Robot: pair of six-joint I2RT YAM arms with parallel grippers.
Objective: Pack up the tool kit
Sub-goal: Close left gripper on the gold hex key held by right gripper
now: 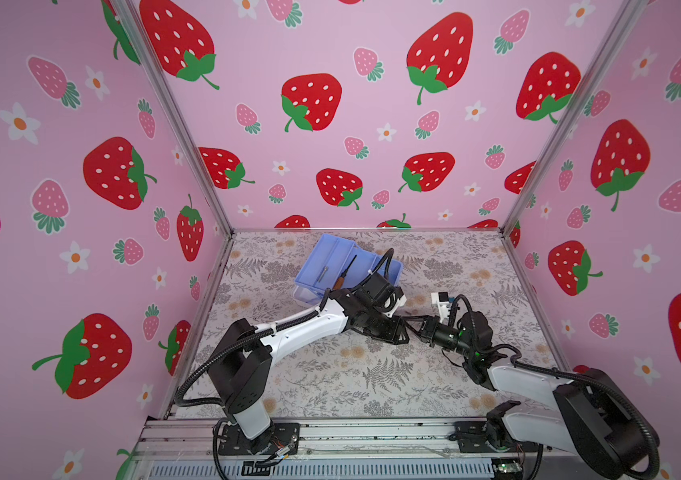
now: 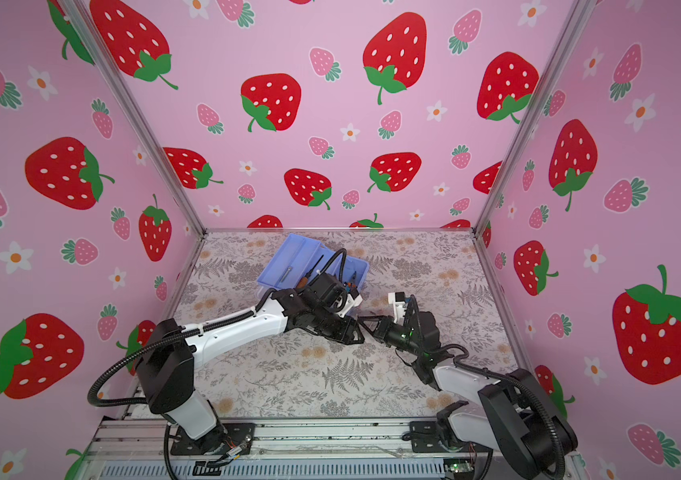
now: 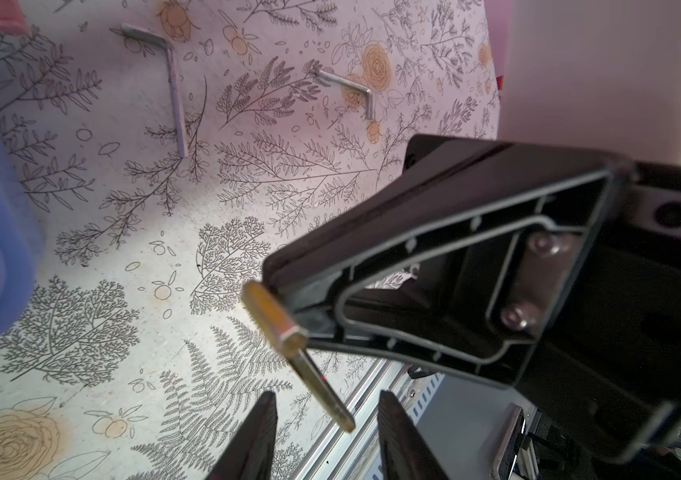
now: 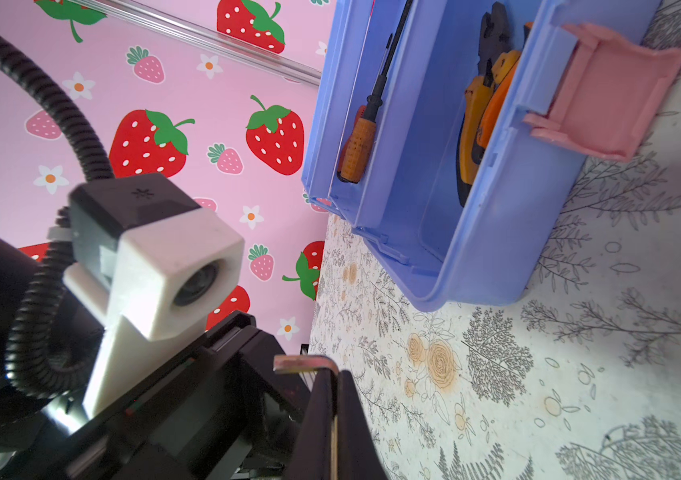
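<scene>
The right gripper (image 4: 336, 376) is clamped shut on one arm of a hex key (image 3: 297, 336). The key's free arm projects between the parted fingers (image 3: 260, 432) of the left gripper (image 3: 326, 395), touching neither. The blue tool box (image 1: 330, 257), holding a screwdriver (image 4: 357, 141) and pliers (image 4: 480, 112), lies near, beyond both grippers.

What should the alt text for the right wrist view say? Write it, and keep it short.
The right gripper is shut on a brass-coloured hex key over a floral table. Beyond it stands the open blue tool kit box, holding an orange-handled screwdriver and orange-handled pliers, its pink latch flipped outward.
</scene>
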